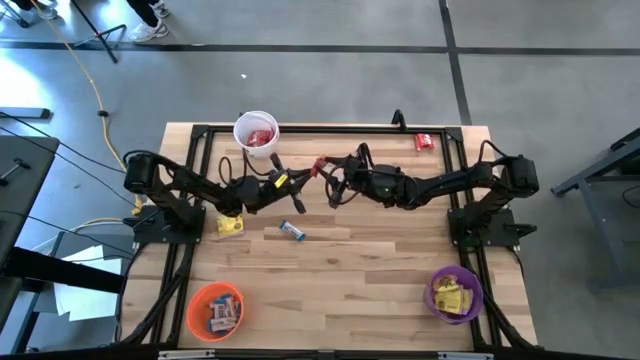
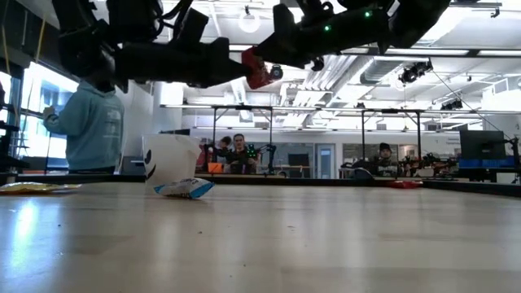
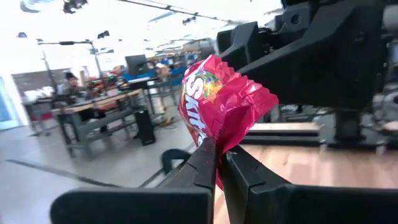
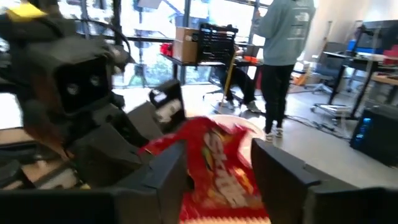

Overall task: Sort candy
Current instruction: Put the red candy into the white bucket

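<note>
My left gripper [image 3: 219, 149] is shut on a red candy packet [image 3: 221, 102], held high above the table's far middle [image 1: 320, 166]. My right gripper [image 4: 217, 155] faces it from the right, open, with one finger on either side of the same red packet [image 4: 219, 169]. On the table lie a yellow packet [image 1: 231, 226], a blue-and-white bar [image 1: 292, 231] and another red packet [image 1: 424, 141] near the far right edge. The white cup [image 1: 256, 132] holds red candy, the orange cup [image 1: 215, 308] holds bars, and the purple cup [image 1: 455, 293] holds yellow packets. My left gripper pinches the red packet by one crimped end [image 3: 214, 138] between its two fingers, coming level from the table's left. The packet is lifted clear and stands out beyond the fingertips toward my right gripper. Whether my right gripper's open fingers [image 4: 166, 167] touch the packet I cannot tell.
Both arms meet over the far middle of the table [image 1: 350, 270], well above the wood in the low view. The white cup stands just left of the left gripper at the far edge. People stand and sit in the room beyond the table.
</note>
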